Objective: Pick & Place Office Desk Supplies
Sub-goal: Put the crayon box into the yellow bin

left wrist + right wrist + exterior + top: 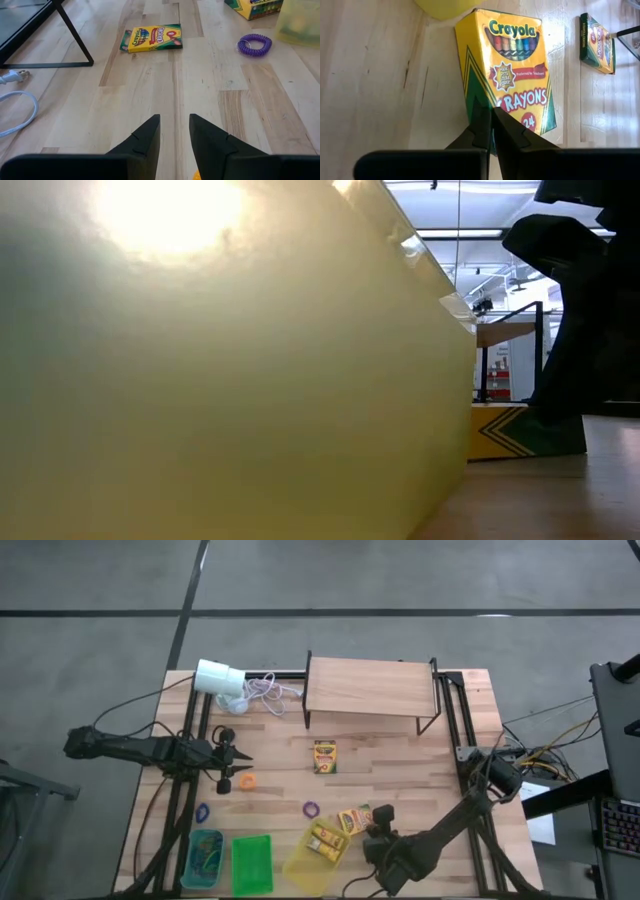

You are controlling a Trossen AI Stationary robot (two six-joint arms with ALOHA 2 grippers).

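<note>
Yellow-and-green crayon box, lower centre of the high view beside the yellow bin, flat on the wooden table; right gripper at its lower edge, fingers pressed together, box not visibly held. Second crayon box, mid-table. Purple loop and orange loop loose on the table. Left gripper, left of centre, fingers slightly apart, empty.
</note>
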